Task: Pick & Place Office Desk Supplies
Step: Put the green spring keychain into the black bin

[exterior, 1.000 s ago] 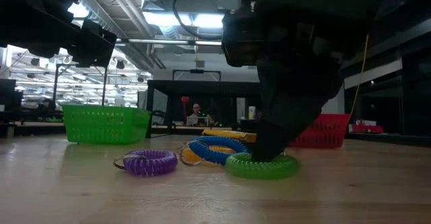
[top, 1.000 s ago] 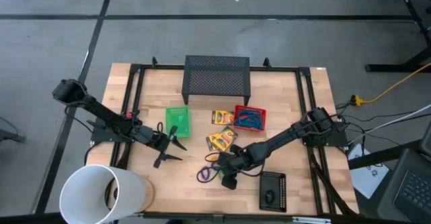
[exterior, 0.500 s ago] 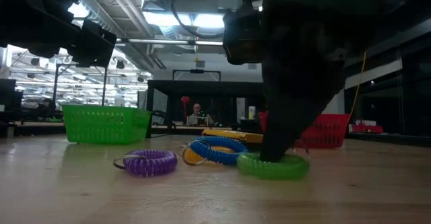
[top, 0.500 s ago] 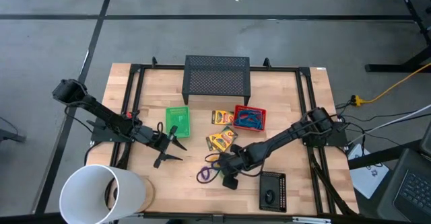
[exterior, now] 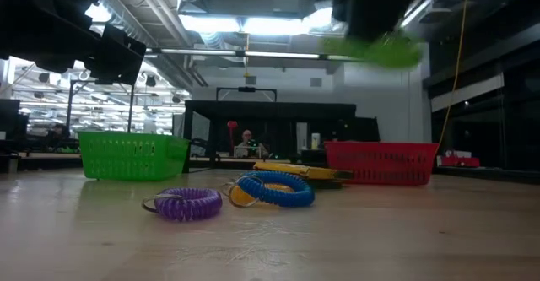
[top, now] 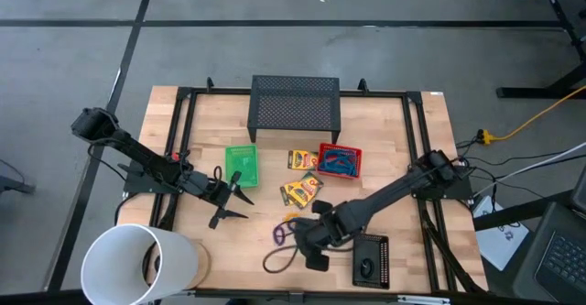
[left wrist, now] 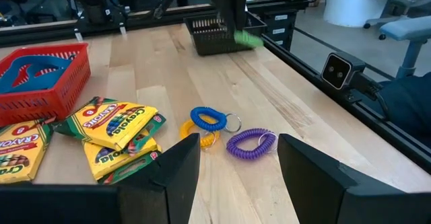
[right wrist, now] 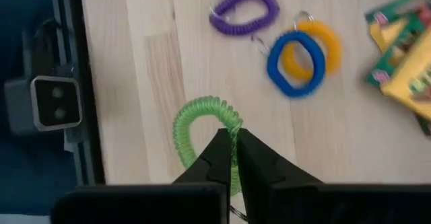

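the left claw hangs near the desk's left edge, beside the green mesh tray, its two dark fingers spread wide with nothing between them. on the bare wood toward the front edge lie the purple coiled rubber-band ring, then the blue coiled ring resting over the yellow one. the right claw is raised above the desk near the middle of its front edge, fingers pressed together on the green coiled rubber-band ring, which hangs clear of the wood. nearer the desk's middle, the yellow crayon boxes read "crayola". the red mesh tray just beyond them holds a blue cord bundle.
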